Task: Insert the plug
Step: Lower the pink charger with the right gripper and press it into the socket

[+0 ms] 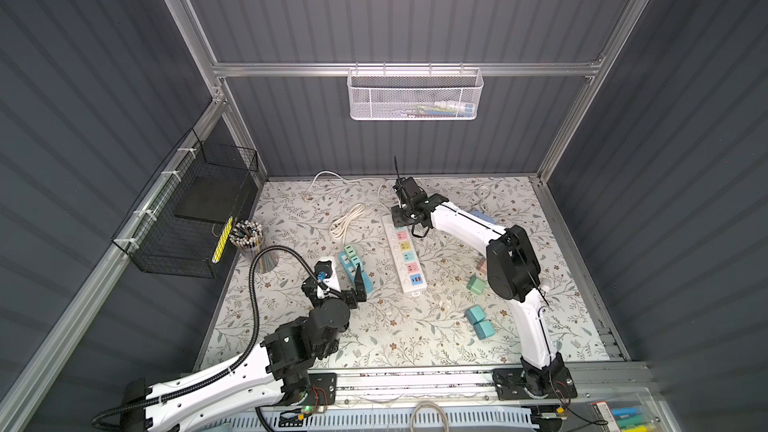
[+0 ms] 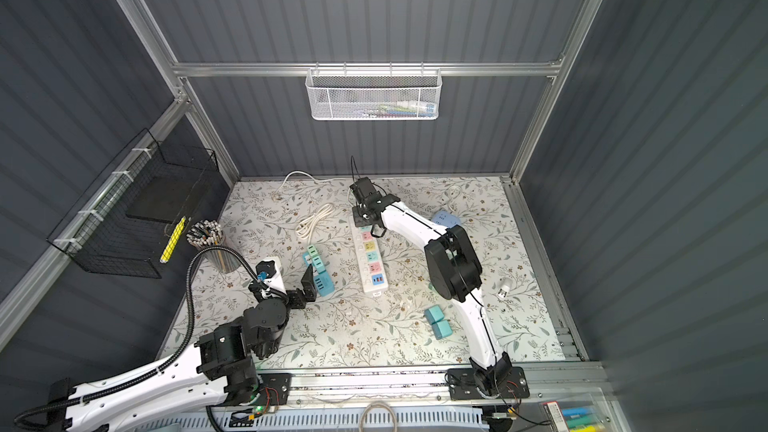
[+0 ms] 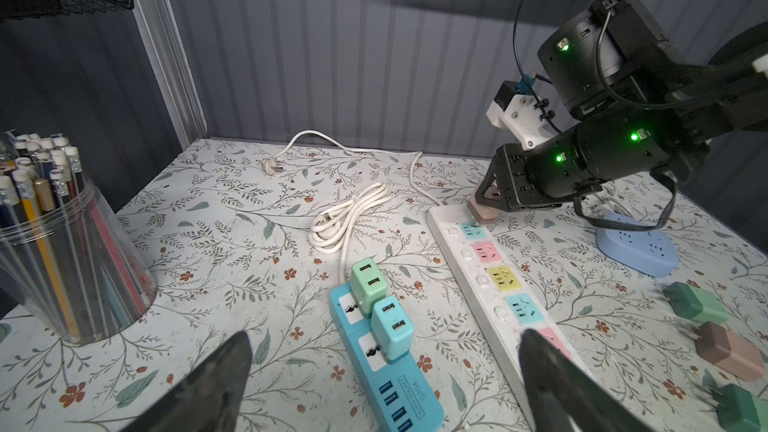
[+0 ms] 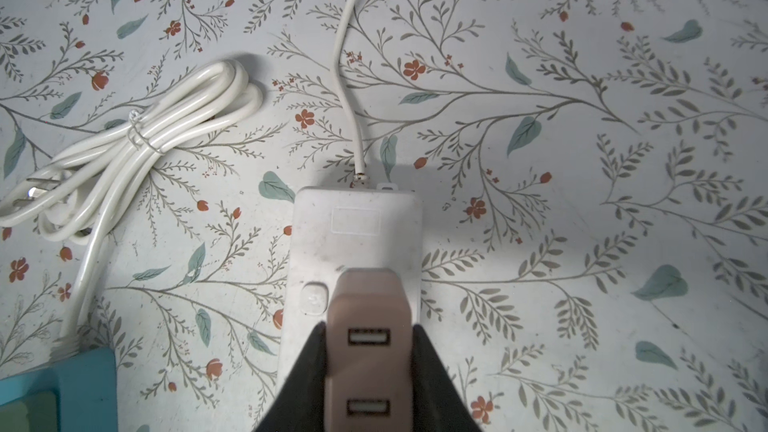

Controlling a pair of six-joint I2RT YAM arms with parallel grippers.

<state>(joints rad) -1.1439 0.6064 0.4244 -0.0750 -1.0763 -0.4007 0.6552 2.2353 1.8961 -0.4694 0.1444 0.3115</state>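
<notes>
The blue power strip (image 3: 419, 405) carries a label that seems to read "S204"; the smaller line beside it is unreadable. The right claw (image 4: 370, 351) is clamped on the pink plug (image 4: 365, 297), which stands at the cord end of the white power strip (image 4: 357, 234), its prongs hidden beneath it. The strip's cord lies on the desk (image 4: 582, 160) beyond that end. The left claw (image 3: 386, 336) is spread wide, and the blue strip shows between its fingers.

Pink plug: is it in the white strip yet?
Not yet. The right gripper holds the pink plug at the white strip's far end; its prongs are hidden.
</notes>
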